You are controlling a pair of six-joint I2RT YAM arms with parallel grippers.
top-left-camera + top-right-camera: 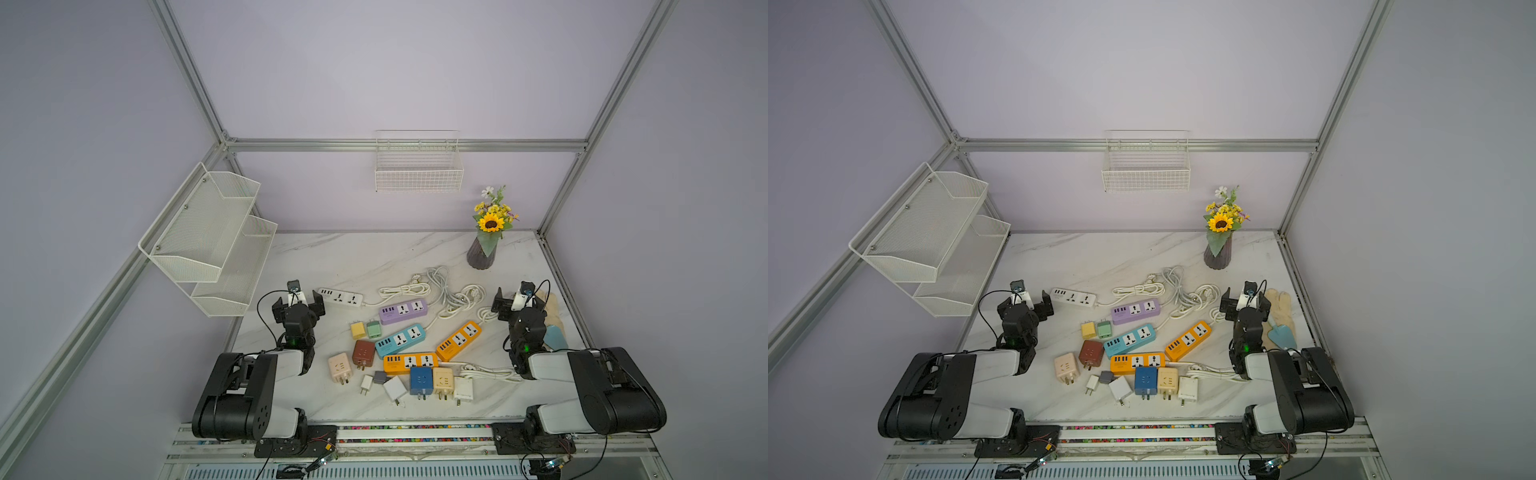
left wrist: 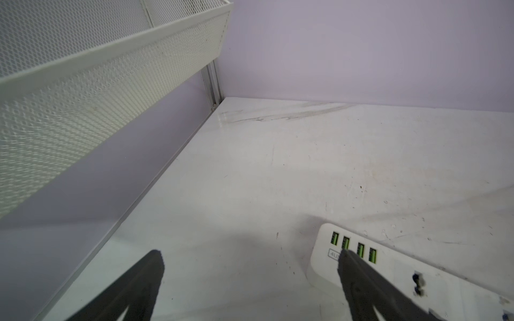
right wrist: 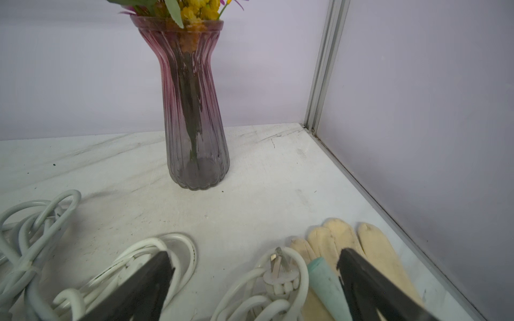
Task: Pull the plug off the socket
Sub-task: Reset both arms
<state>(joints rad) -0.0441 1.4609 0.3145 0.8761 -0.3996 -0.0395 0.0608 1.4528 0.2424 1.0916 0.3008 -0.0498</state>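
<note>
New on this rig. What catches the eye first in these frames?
Colourful power strips crowd mid-table: purple strip, teal strip and orange strips, with loose plug adapters nearer the robot. A sunflower vase stands at the back right. The left gripper and right gripper flank the pile, both open and empty.

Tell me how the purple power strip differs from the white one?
The purple power strip is lilac and chunky; the white power strip is plain white and slimmer. The white one's USB ports are green inside; the purple one's look dark. Both have two sockets and a white cord.
</note>
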